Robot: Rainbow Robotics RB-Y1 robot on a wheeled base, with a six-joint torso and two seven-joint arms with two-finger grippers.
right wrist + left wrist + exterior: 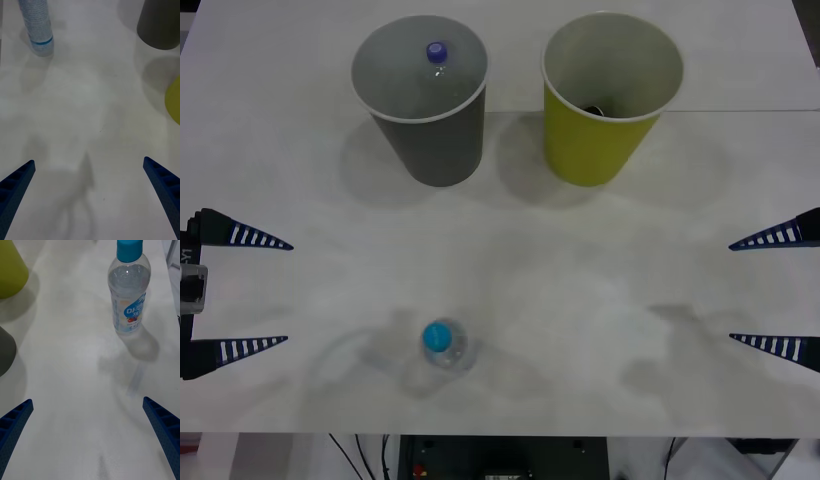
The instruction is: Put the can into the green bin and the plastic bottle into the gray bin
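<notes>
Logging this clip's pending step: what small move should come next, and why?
Probably the left tool should ease toward the plastic bottle. The bottle stands upright on the table, nearer the left arm, untouched. Both tools are open and empty, the right tool at the far edge. The gray bin already holds a purple-capped bottle.

So on the table [600,300] the gray bin [425,110] sits upper left of center, with the green bin [605,100] right beside it, upper right. A second bottle [437,52] stands inside the gray bin. The plastic bottle [444,343] stands upright on its own, lower left of center, well apart from both bins.
</notes>
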